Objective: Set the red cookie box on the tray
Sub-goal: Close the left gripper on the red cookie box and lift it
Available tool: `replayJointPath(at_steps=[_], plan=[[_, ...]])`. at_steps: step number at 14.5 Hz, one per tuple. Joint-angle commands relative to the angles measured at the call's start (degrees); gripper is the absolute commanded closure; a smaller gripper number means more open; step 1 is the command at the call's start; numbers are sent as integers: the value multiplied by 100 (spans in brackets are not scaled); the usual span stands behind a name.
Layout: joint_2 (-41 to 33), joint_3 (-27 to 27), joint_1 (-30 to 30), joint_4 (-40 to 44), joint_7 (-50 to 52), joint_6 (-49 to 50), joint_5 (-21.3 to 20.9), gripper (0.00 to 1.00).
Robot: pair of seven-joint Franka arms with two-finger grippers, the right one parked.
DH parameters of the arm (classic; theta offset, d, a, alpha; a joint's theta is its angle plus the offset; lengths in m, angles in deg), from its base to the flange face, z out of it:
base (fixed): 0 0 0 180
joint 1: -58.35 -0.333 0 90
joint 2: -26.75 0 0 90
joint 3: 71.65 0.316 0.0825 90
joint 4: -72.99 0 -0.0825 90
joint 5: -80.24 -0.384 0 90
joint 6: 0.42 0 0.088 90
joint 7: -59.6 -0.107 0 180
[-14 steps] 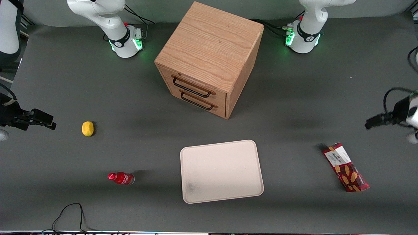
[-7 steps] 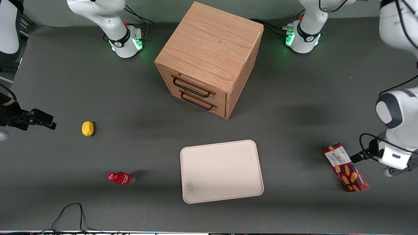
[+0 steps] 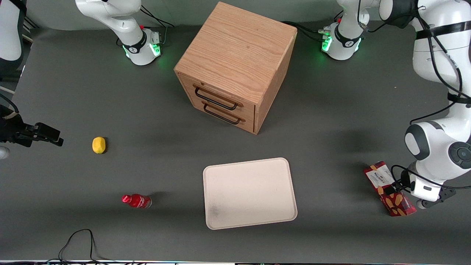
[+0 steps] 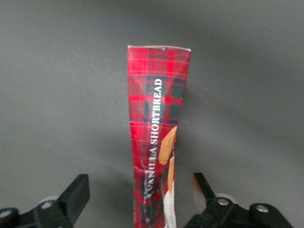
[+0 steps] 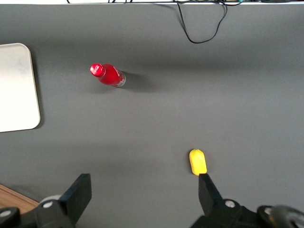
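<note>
The red cookie box [image 3: 381, 176] stands on its long narrow side on the grey table toward the working arm's end, well apart from the off-white tray [image 3: 250, 193]. My left gripper [image 3: 396, 187] is down over the end of the box nearer the table's front edge. In the left wrist view the tartan box [image 4: 159, 104] runs lengthwise between the two black fingers [image 4: 78, 189]. The gripper [image 4: 140, 190] is open, with a gap on each side of the box. The tray's edge also shows in the right wrist view [image 5: 16, 85].
A wooden two-drawer cabinet [image 3: 235, 66] stands farther from the front camera than the tray. A small red bottle [image 3: 136, 201] and a yellow lemon [image 3: 98, 144] lie toward the parked arm's end. A black cable [image 3: 79, 239] loops near the table's front edge.
My left arm has swung in and come down, from above the table's end to over the cookie box. The box and tray have not moved.
</note>
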State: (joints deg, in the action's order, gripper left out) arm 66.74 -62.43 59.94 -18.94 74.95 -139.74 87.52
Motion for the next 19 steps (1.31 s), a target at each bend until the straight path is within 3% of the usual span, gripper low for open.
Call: replayJointPath(at_steps=[1, 2, 3, 8, 10, 14, 19], plan=[[114, 53, 69, 114, 66, -34, 125, 51], [114, 53, 69, 114, 74, 1, 133, 93], [114, 53, 69, 123, 83, 19, 142, 100], [18, 53, 104, 140, 74, 159, 90, 100], [-297, 36, 139, 297, 57, 736, 81, 100], [-641, -69, 463, 1719, -13, 2740, -6, 100], [-748, -877, 850, 2583, 74, 3262, -148, 100]])
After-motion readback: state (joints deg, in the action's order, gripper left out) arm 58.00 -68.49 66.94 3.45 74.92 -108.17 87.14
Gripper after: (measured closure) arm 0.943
